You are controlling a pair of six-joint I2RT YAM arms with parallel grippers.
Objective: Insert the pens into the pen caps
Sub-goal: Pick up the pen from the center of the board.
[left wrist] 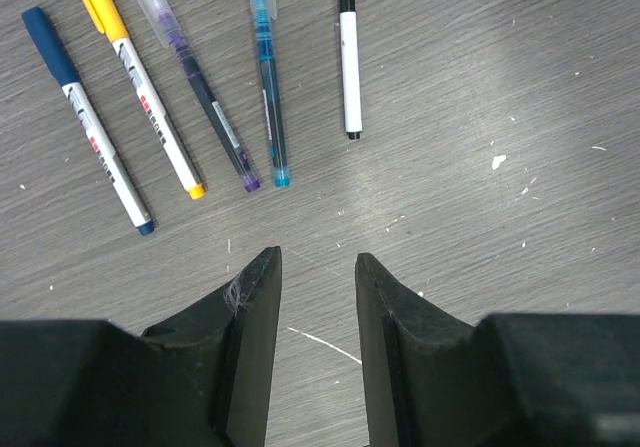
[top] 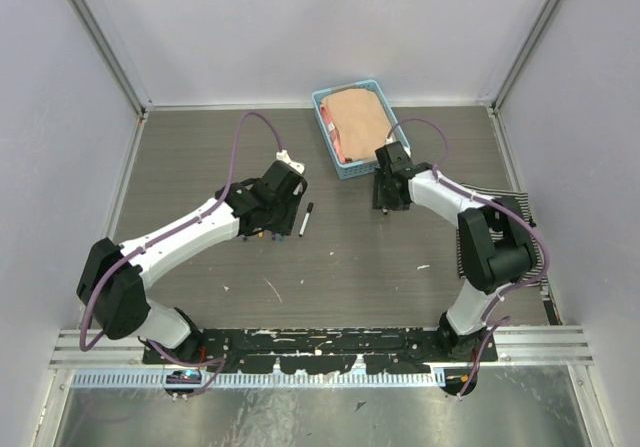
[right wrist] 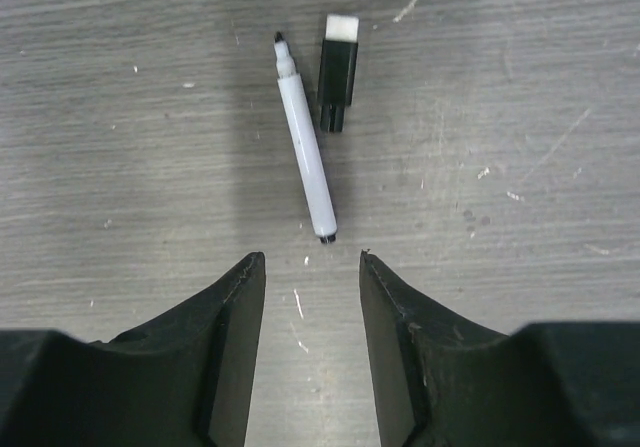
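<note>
1. Nearest in the left wrist view, the left gripper hangs over the grey wood-grain tabletop. Its jaws stand apart with nothing between them.
2. Just beyond it, five pens lie side by side in a loose fan: a white pen with a dark blue cap, a white pen with a yellow cap, a purple pen with a clear cap, a teal pen with a clear cap and a white pen with a black cap. All five appear to have their caps on, so I judge most of the task done.
3. The right gripper is likewise spread and empty, hovering above the tabletop.
4. Directly ahead of its jaws lies an uncapped white pen, black tip pointing away. Just beside the tip end sits a loose black pen cap with a white end. This looks like the one pair left to join.
5. Farthest back, a blue plastic basket stands near the rear of the tabletop, close behind the uncapped pen. It holds a tan-pink soft bundle. No pens or caps show inside it.
</note>
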